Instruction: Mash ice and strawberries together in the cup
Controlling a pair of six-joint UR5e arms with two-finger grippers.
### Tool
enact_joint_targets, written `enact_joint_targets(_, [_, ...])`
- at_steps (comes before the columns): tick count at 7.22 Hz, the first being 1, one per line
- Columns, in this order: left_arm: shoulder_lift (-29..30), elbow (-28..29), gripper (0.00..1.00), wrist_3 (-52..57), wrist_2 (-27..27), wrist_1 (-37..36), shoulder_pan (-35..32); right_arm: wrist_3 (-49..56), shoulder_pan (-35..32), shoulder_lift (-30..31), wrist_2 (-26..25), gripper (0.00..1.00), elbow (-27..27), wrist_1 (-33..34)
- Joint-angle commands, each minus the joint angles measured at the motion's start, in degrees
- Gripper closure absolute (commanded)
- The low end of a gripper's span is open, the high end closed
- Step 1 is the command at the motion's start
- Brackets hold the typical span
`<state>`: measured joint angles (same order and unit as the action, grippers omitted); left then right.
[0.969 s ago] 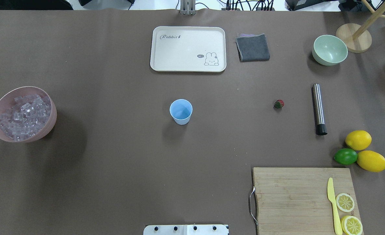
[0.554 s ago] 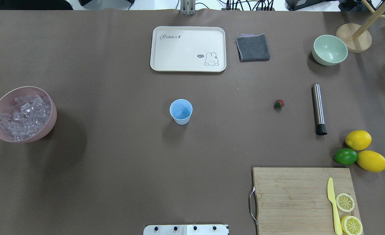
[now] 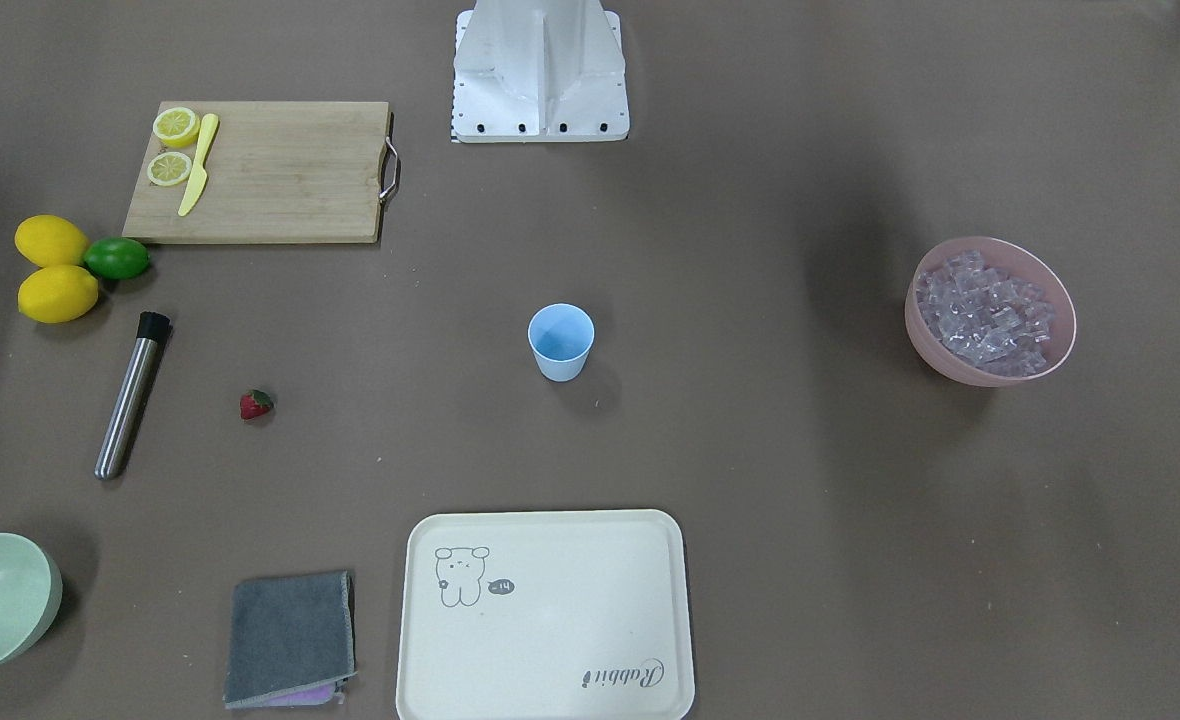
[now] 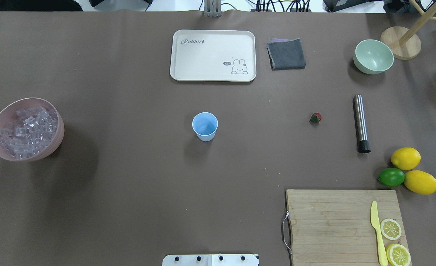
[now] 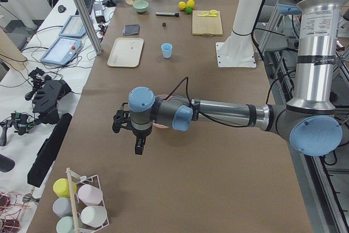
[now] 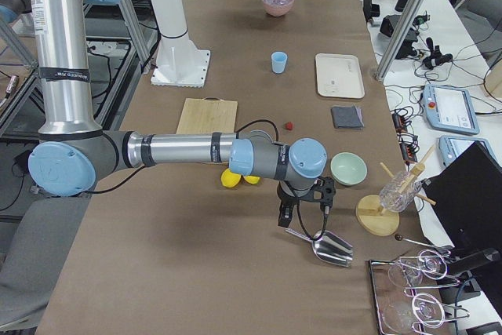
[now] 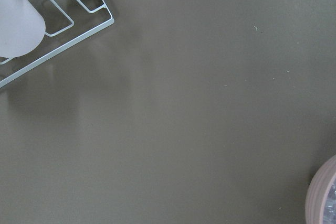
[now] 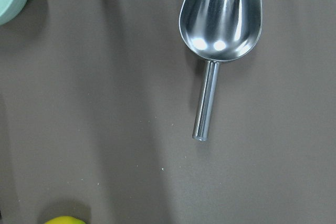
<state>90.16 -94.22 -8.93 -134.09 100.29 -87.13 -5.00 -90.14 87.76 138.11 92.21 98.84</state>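
The light-blue cup stands upright mid-table, also in the front view. The red strawberry lies on the table to its right. The ice fills a pink bowl at the far left. My left gripper hangs over the table beyond the pink bowl; I cannot tell whether it is open or shut. My right gripper hangs over a steel scoop at the far right end; I cannot tell its state either. No fingers show in either wrist view.
A steel muddler with a black tip lies right of the strawberry. A cream tray, grey cloth and pale green bowl are at the back. A cutting board, lemons and lime are front right.
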Motion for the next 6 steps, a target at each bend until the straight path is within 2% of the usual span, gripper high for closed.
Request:
enact_joint_targets(1, [0.11, -0.26, 0.02, -0.21, -0.12, 0.00, 0.04, -0.01, -0.03, -0.05, -0.03, 0.00, 0.16, 0.03])
enact_joint_targets(6, [0.02, -0.61, 0.02, 0.32, -0.29, 0.61, 0.04, -0.01, -0.03, -0.05, -0.12, 0.00, -0.27, 0.03])
